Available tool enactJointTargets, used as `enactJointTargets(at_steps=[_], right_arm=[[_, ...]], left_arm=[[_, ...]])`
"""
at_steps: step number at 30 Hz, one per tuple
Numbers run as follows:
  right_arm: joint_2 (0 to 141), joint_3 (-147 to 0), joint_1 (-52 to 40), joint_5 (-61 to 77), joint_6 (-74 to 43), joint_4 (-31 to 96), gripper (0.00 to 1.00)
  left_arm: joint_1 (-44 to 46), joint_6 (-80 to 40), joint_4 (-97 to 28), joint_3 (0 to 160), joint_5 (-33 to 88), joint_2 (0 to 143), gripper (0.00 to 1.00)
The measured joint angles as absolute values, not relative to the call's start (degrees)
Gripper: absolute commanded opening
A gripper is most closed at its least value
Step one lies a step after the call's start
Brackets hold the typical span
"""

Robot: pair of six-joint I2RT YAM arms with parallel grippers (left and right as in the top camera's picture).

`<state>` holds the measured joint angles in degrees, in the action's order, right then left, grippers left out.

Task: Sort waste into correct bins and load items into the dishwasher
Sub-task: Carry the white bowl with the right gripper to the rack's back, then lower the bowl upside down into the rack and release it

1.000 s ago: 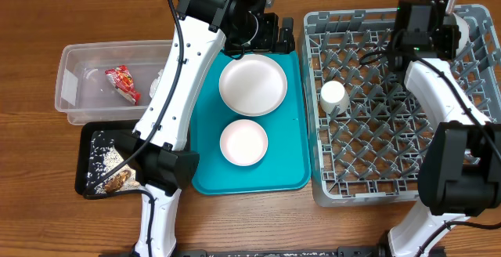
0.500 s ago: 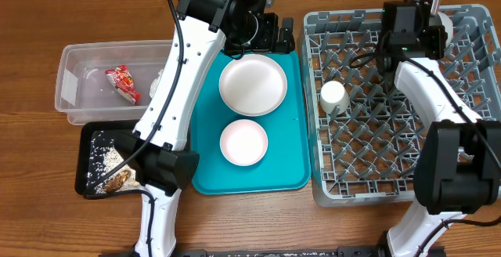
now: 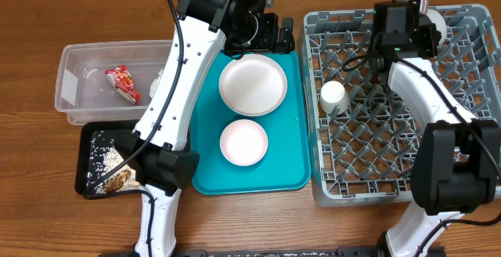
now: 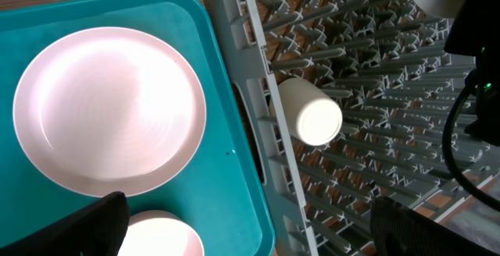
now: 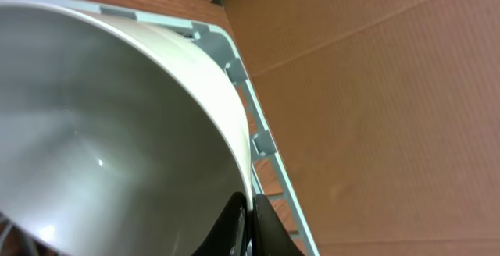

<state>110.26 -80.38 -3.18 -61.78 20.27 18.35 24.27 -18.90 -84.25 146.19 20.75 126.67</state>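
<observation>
My right gripper [image 5: 250, 209] is shut on the rim of a white bowl [image 5: 101, 131], which it holds tilted over the back right corner of the grey dishwasher rack [image 3: 376, 155]. Overhead, that bowl [image 3: 440, 23] peeks out beside the right wrist. A white cup [image 3: 333, 96] stands upside down in the rack. My left gripper [image 4: 250, 213] hangs open above the back of the teal tray [image 3: 290, 155], with nothing between its fingers. On that tray sit the large plate [image 3: 252, 85] and a second bowl [image 3: 243, 142].
At the left, a clear tub [image 3: 78, 92] holds a red wrapper [image 3: 123, 83]. The black tray [image 3: 92, 143] in front of it holds rice and brown scraps. The left arm runs between these bins and the teal tray. The rack's rim [image 5: 234, 61] lies close beside the held bowl.
The right arm has moved left along the back of the rack with the bowl in its grip. The left arm has not moved.
</observation>
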Motion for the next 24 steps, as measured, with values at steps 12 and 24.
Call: enactJointTargets(at_steps=[12,24], right_arm=[[111.39,-80.34,-5.30,-60.75,21.26,24.99,0.48],[109.14,-80.27,-5.34,-61.76,21.69,26.68,0.86]], left_arm=[[24.27,-18.90,-84.25,146.19,20.75,126.67,1.00],[24.27,-18.90,-84.25,146.19,20.75,126.67,1.00]])
